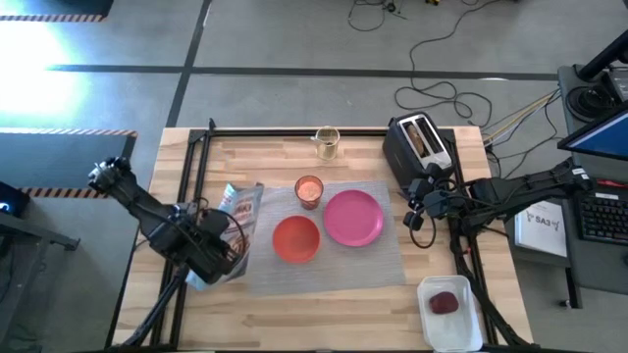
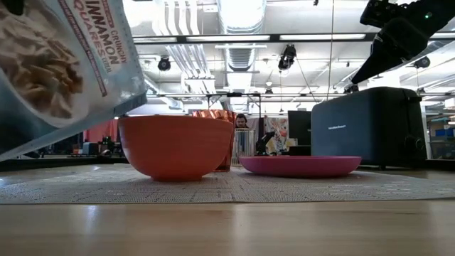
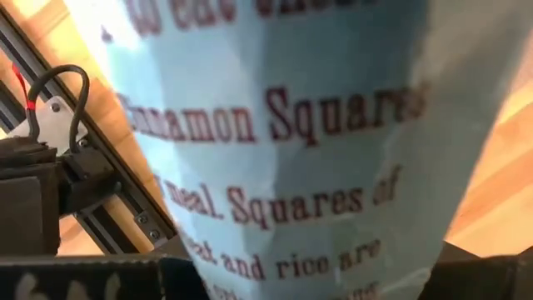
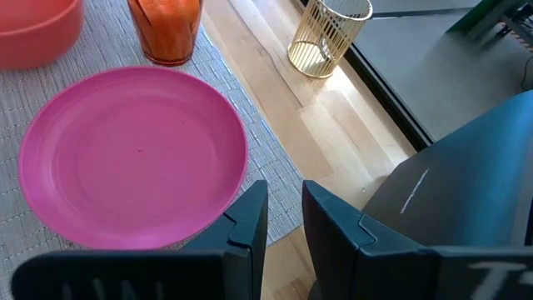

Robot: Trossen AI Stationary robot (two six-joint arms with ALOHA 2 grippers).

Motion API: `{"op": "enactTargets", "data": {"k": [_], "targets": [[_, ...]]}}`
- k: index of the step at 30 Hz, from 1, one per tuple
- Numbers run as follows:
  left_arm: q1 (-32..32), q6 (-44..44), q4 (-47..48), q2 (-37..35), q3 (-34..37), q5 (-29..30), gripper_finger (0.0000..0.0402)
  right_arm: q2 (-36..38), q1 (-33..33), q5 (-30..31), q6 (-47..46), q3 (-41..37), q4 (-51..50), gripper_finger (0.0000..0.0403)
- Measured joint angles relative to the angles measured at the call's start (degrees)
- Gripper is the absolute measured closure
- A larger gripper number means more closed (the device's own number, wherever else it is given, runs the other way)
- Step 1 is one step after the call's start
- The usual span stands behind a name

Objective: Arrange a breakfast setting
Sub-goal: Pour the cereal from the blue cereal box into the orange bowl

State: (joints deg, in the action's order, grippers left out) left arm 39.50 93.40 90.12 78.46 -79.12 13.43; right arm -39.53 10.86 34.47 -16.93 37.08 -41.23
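A wooden table [image 1: 334, 294] framed by black rails stands on a grey floor strewn with cables. The left gripper [image 1: 211, 250] is clamped on a pale blue cereal bag [image 1: 234, 221], lifted off the table beside the red-orange bowl [image 1: 295, 238]. The bowl, the pink plate [image 1: 353, 217] and the orange cup [image 1: 309, 191] sit on the grey placemat [image 1: 383, 257]. The right gripper [image 4: 283, 221] hovers, empty, over the plate's edge near the black toaster [image 1: 417, 145], its 2 fingers a narrow gap apart. A dark-red item [image 1: 444, 304] lies in a white tray [image 1: 432, 328].
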Motion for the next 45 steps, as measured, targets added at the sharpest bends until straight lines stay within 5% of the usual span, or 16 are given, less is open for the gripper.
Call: {"op": "enactTargets", "data": {"k": [8,14,25,45], "targets": [[6.8,0.9,-0.1,6.3,-4.7,2.6,0.0253,0.0,0.0,0.0,0.0,0.0,0.0,0.0335],[11.3,-6.4,-0.3,13.8,-14.2,3.7,0.0253,0.0,0.0,0.0,0.0,0.0,0.0,0.0335],[12.7,-13.0,-0.1,19.0,-27.2,4.4,0.0253,0.0,0.0,0.0,0.0,0.0,0.0,0.0335],[1.3,-17.2,-0.1,16.0,-29.9,-15.3,0.0253,0.0,0.0,0.0,0.0,0.0,0.0,0.0335]]}}
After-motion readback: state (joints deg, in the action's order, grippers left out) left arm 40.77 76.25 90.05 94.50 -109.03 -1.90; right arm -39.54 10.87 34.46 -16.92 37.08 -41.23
